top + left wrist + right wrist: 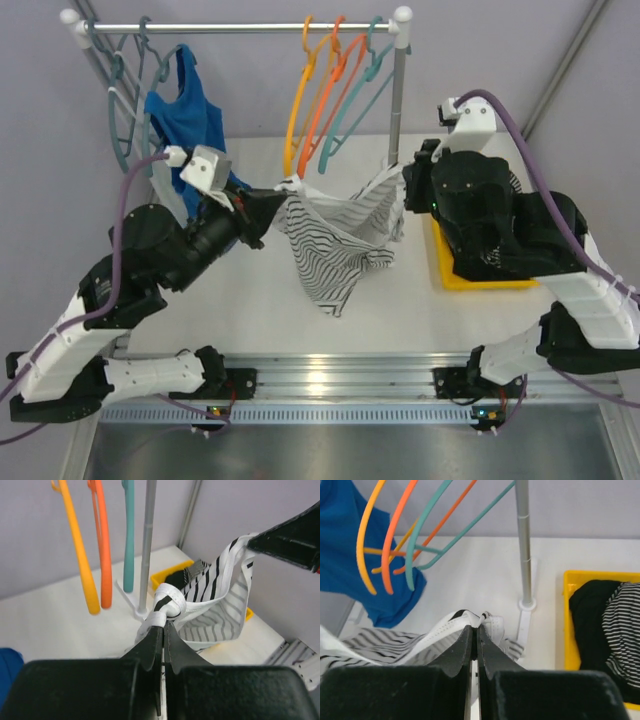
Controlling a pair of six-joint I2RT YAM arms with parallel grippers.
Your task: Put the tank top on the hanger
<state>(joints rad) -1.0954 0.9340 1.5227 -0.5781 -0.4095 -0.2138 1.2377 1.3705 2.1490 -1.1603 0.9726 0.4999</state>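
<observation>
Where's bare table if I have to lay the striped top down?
Bare: the front strip between tank top and near rail; also behind it, between blue top and rack post. Crowded right: yellow bin under right arm.

No readable txt, labels, brand marks, nos. or signs in any of the 3 views. The small dark electronics boards [213, 408] w/ lit dots, on the silver metal rail [340, 375] at the bottom of the top view, are too small & blurred to make out any print.
</observation>
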